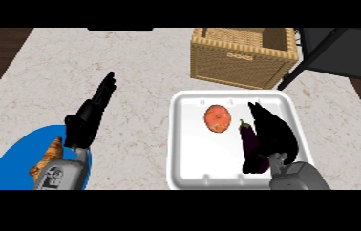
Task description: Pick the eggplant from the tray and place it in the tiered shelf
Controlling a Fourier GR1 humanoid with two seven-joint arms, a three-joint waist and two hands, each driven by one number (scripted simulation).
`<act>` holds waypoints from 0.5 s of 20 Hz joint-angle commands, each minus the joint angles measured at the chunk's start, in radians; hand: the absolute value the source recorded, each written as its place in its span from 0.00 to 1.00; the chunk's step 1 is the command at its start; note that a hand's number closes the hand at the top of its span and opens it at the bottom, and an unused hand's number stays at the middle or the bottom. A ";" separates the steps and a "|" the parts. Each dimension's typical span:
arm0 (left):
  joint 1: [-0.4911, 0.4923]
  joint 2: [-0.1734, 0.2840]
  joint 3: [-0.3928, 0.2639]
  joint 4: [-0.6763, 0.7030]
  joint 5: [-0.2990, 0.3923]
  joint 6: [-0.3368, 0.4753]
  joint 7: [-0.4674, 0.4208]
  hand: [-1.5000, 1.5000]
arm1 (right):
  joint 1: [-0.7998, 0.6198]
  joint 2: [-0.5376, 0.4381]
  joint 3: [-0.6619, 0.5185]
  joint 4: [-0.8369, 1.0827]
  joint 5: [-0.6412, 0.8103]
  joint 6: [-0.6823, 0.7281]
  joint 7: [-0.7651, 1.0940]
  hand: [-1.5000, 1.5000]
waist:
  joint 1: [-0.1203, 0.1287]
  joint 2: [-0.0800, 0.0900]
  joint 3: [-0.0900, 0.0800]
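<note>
Head view. White tray (185, 144) sits on the marble tabletop (106, 58), just in front of a wicker basket (243, 56). Eggplant (249, 141) lies lengthwise in the tray's right half, stem pointing away from the robot; an orange-red tomato (217, 118) lies to its left. Right robot hand (276, 132) lies over the tray, fingers extended alongside the eggplant, not curled round it. Left robot hand (91, 113) rests open, fingers straight, beside a blue plate (25, 151) carrying a croissant (48, 156).

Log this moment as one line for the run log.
right hand over dark purple eggplant in white tray | orange tomato beside | left hand open, resting | wicker basket behind
</note>
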 commanded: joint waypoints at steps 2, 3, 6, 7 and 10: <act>-0.003 -0.008 0.040 0.039 -0.001 -0.023 -0.025 0.50 | -0.002 0.051 -0.020 0.071 0.036 0.011 -0.037 0.00 | 0.000 0.000 0.000; 0.002 -0.025 0.017 -0.044 -0.027 0.008 0.039 0.50 | 0.030 0.054 -0.016 0.043 0.043 0.003 -0.044 0.00 | 0.000 0.000 0.000; -0.030 -0.054 0.007 0.024 -0.052 0.018 -0.003 0.50 | -0.071 0.052 -0.084 0.152 0.035 0.024 -0.100 0.00 | 0.001 0.001 0.000; 0.017 -0.036 0.008 -0.086 -0.046 0.001 0.079 0.50 | 0.026 0.059 -0.045 0.015 0.053 0.048 -0.052 0.00 | 0.000 -0.001 0.000; -0.029 -0.030 0.054 0.061 -0.033 -0.029 -0.025 0.50 | 0.048 0.067 -0.040 0.096 0.086 0.001 -0.119 0.00 | -0.002 0.001 0.000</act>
